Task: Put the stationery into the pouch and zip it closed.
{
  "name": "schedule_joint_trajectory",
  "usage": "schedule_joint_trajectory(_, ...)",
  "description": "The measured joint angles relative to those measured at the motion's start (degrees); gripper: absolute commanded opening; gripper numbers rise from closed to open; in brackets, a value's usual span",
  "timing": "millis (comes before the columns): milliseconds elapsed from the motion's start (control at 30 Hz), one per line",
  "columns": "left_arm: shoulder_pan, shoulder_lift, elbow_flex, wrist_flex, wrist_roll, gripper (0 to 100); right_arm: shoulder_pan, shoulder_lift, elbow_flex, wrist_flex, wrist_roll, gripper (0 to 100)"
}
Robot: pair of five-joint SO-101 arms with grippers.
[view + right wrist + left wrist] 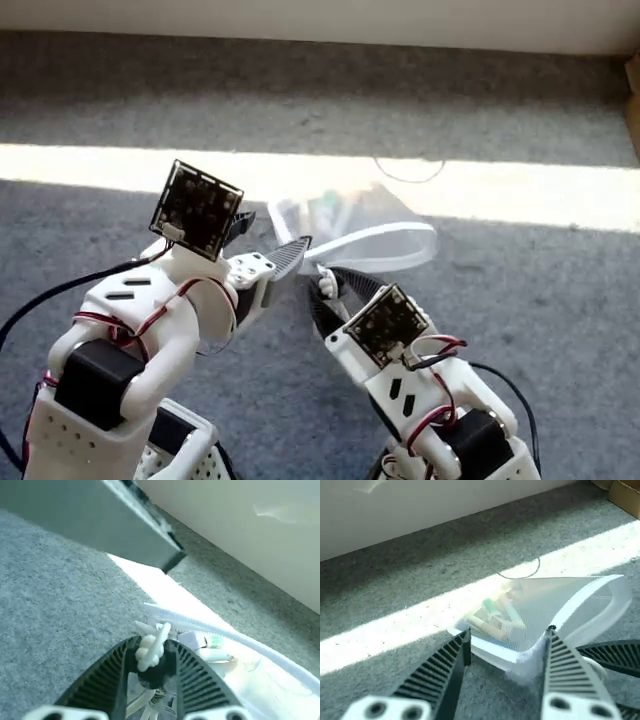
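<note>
I am working over a grey carpeted surface [560,300], part of it lying in a bright strip of sunlight. The translucent mesh pouch with a white zip band [555,605] is lying across that strip, its mouth gaping. My left claw [508,632] is standing spread, straddling the pouch's near corner without closing on it. My right claw [152,655] is pinching the white knotted zip pull [150,647]. The green-and-white pens [495,617] are lying inside the pouch, so I judge I am at the zipping step. Next, I am expecting to clamp the corner and draw the pull steadily along the band.
</note>
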Motion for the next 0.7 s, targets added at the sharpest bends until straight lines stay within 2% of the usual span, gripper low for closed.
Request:
schedule_joint_trajectory(400, 0.0, 0.0, 0.0, 6.9, -10.3, 23, 4.2, 0.0, 0.0, 0.0, 0.0, 0.4)
schedule_joint_trajectory(567, 0.1, -0.1, 0.5, 7.2, -14.7, 23, 5.0, 0.0, 0.0, 0.0, 0.0, 0.4)
schedule_joint_trajectory(700, 3.2, 0.0, 3.9, 7.2, -18.4, 23, 6.8, 0.0, 0.0, 0.0, 0.0, 0.4)
